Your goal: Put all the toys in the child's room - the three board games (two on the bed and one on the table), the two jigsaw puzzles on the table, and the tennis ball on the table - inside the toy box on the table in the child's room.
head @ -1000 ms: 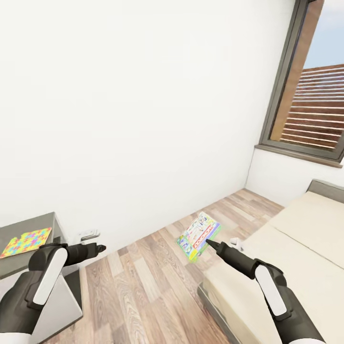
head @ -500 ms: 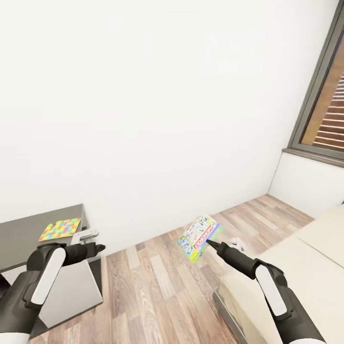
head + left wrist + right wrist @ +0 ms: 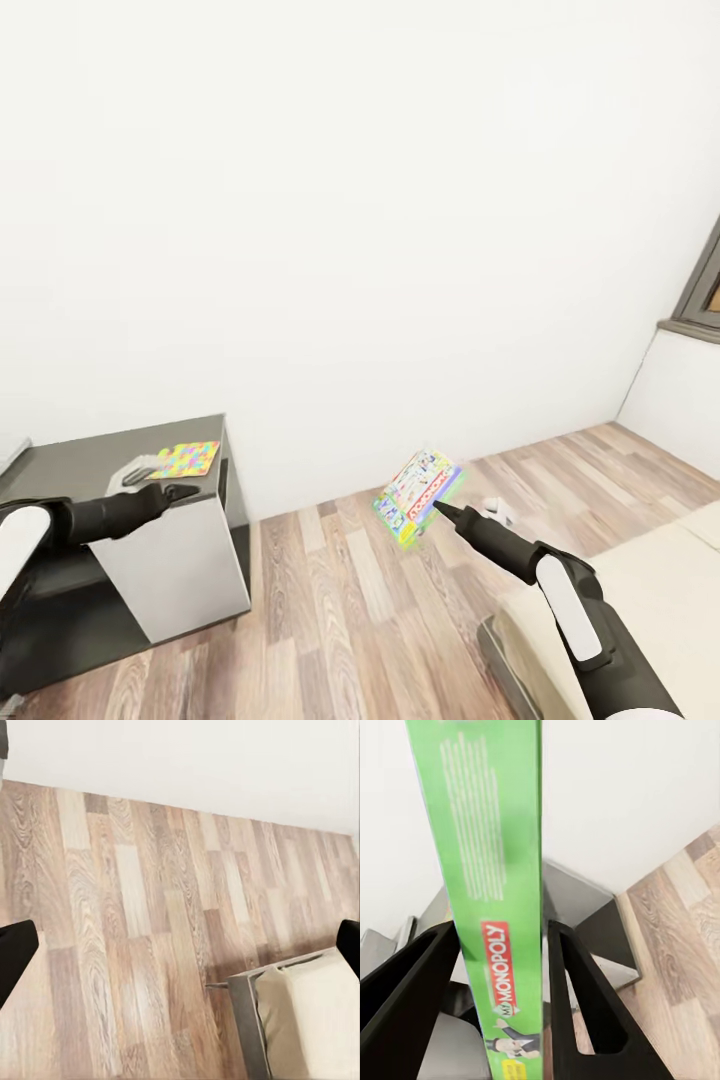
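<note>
My right gripper (image 3: 440,508) is shut on a board game (image 3: 415,485), a flat box with a bright printed cover, held tilted in the air above the wood floor. In the right wrist view its green Monopoly side (image 3: 487,832) stands between the two black fingers (image 3: 585,1012). A jigsaw puzzle (image 3: 183,458) of pastel pieces lies on the dark grey lower section of the table (image 3: 80,465) at the left. My left gripper (image 3: 185,492) hovers just in front of that section, open and empty. The toy box and the tennis ball are out of view.
A white wall fills the background, with a window frame (image 3: 700,310) at the far right. The bed's corner (image 3: 640,580) sits under my right arm and also appears as the bed (image 3: 315,1020) in the left wrist view. Wood-plank floor (image 3: 340,600) lies open between table and bed.
The view has swung left: the window slid off to the right and more of the table came in. My left arm has stretched out to the left. The right gripper still holds the game.
</note>
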Controlling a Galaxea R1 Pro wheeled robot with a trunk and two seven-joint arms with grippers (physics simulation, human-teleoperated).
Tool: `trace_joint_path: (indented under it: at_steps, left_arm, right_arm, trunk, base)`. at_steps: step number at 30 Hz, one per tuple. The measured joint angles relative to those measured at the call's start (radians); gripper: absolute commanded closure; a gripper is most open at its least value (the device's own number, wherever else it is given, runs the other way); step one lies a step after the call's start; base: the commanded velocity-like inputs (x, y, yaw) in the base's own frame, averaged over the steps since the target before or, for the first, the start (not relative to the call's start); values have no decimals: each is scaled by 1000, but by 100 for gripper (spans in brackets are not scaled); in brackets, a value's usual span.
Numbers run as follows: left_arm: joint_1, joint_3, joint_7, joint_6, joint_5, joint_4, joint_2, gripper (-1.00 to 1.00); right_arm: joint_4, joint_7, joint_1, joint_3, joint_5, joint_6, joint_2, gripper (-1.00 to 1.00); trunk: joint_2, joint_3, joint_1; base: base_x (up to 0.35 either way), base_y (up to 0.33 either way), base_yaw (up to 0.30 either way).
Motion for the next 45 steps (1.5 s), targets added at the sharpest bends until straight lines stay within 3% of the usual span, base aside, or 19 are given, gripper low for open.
trace_joint_path:
  at_steps: [2,9,12,14,21,24,29,34,39,45]
  left_arm:
    - [2,0,-1,0,39,0,16,-100]
    - [4,5,-3,0,95,0,30,-100]
    - [5,28,-12,0,142,1,42,-100]
    - [7,36,-20,0,156,1,58,-100]
    - [12,43,-182,-1,175,7,110,-100]
    - [14,44,-274,0,182,17,149,-100]
    - [16,58,-359,0,182,23,179,-100]
    - [30,72,-412,0,181,25,198,-100]
    - [36,97,-440,0,181,49,234,-100]
    - [37,108,-442,0,179,62,243,-100]
  right_arm:
    - [0,1,0,0,0,0,-1,100]
    - [-1,3,-1,0,0,1,-1,100]
    - [-1,4,-1,0,0,0,-1,100]
    - [-1,4,-1,0,1,0,-1,100]
    - [-1,5,0,0,0,-1,-1,100]
    - [-1,5,0,0,1,-1,-1,100]
    - [-1,6,0,0,1,-1,-1,100]
    - [-1,6,0,0,1,-1,-1,100]
    - [-2,8,0,0,1,-1,-1,100]
    - [-2,10,0,2,1,-1,-1,100]
  trunk:
    - [14,5,-8]
    - [63,22,-35]
    - [84,29,-46]
    - [98,34,-54]
    - [147,51,-81]
    - [168,58,-92]
    - [203,70,-111]
    - [239,81,-131]
    - [274,93,-150]
    - [316,107,-173]
  base:
    - [0,0,276]
    - [0,0,275]
    - [0,0,275]
    - [0,0,274]
    - [0,0,273]
    - [0,0,271]
    - [0,0,269]
    - [0,0,269]
    - [0,0,268]
    - [0,0,266]
